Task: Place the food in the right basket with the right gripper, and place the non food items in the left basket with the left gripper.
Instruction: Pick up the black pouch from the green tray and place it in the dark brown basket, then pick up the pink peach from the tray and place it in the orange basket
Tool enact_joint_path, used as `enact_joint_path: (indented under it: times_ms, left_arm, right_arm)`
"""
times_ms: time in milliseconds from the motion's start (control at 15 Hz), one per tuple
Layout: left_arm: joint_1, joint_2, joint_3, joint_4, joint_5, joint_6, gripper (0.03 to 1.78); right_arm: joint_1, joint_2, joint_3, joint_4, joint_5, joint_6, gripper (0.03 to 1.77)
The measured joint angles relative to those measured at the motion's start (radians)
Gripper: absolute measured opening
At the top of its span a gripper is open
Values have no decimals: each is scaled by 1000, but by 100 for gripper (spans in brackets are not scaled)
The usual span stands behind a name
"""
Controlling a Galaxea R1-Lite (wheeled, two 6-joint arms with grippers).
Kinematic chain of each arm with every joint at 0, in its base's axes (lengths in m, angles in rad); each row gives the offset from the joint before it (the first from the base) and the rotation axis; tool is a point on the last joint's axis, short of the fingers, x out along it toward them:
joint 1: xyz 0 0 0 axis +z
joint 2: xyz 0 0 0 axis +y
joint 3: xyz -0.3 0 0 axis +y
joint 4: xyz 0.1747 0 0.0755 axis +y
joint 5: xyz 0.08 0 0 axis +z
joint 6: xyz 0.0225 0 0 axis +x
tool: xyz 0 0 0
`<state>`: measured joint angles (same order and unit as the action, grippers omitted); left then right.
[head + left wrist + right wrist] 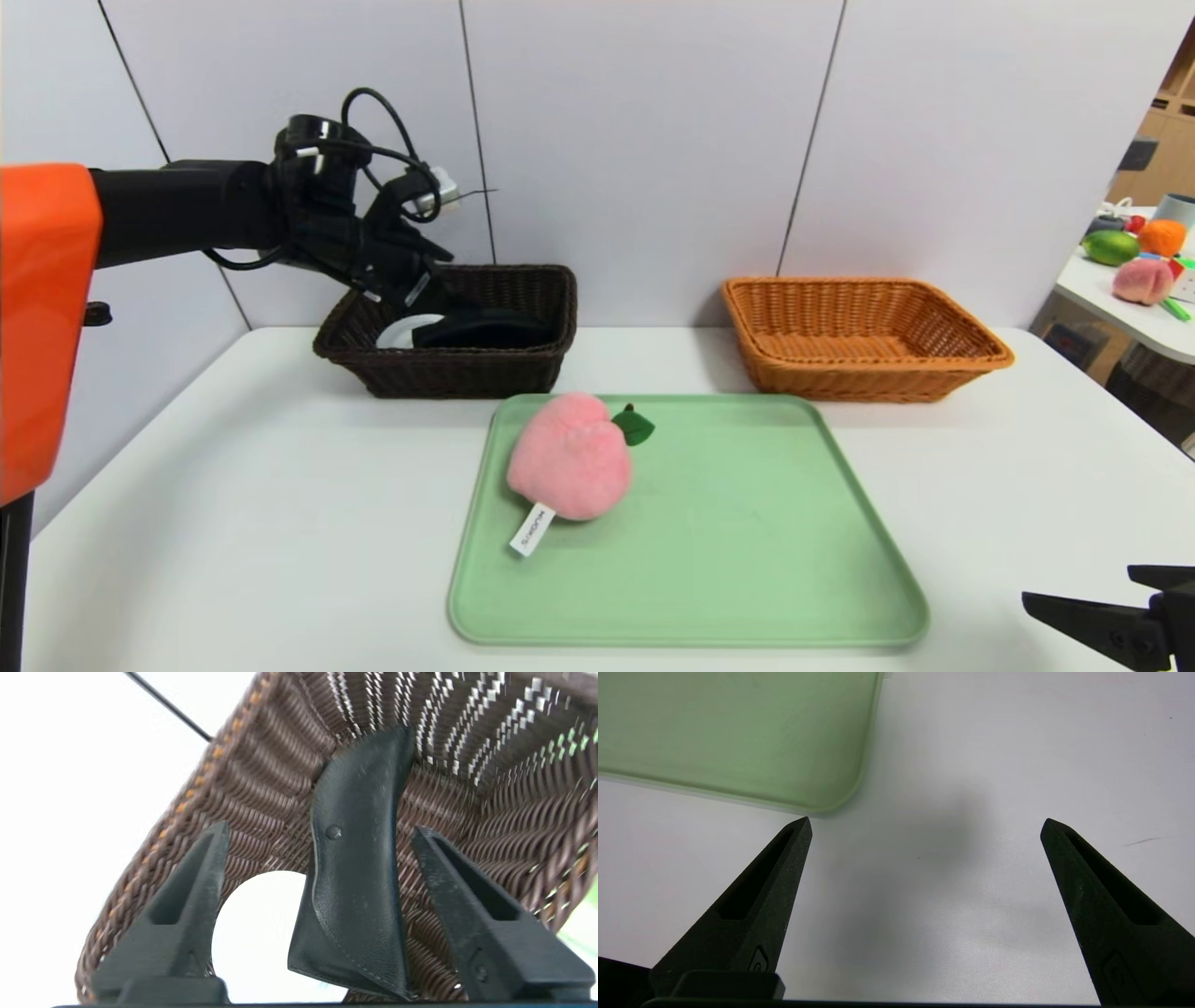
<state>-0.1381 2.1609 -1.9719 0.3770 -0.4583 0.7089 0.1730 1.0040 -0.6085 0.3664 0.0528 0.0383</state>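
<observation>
My left gripper (411,289) (318,826) hangs over the dark brown left basket (448,369) (280,742), open. A black leather case (485,329) (359,882) lies in that basket between the spread fingers, with a gap on each side. Beside the case in the basket rests a white round item (403,331) (257,933). A pink plush peach (569,457) with a green leaf sits on the green tray (747,560) (738,732). The orange right basket (859,373) holds nothing. Low at the near right, just off the tray's corner, my right gripper (1078,586) (924,821) is open over the bare table.
The white table (233,523) ends at a grey wall right behind both baskets. A side table (1144,322) with several plush fruits stands far right. An orange part of the robot (37,327) fills the left edge.
</observation>
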Motion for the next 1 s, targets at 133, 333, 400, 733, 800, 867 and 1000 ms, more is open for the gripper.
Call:
enact_joint_path:
  times_ms: [133, 333, 400, 733, 800, 867, 1000]
  left_arm:
    - [0, -25, 0, -8, 1, -117, 148]
    - [-18, -99, 43, 13, 19, -382, 155]
    - [-26, -131, 81, 19, 45, -454, 157]
    - [-115, -328, 346, 20, 355, -662, 163]
    - [-127, -369, 393, 21, 393, -700, 164]
    - [-136, -413, 445, 23, 419, -740, 165]
    - [-151, -511, 557, 24, 447, -786, 166]
  right_arm:
    - [0, 0, 0, -5, 0, 0, 170]
    - [-1, 0, -7, -10, 0, 0, 170]
    - [-1, 1, -11, -12, 0, 0, 170]
    - [-2, 11, -28, -16, 1, -2, 170]
    - [-1, 15, -31, -16, 1, -3, 170]
    - [-1, 23, -31, -17, 3, -4, 170]
    - [3, 42, -35, -24, 10, -6, 170]
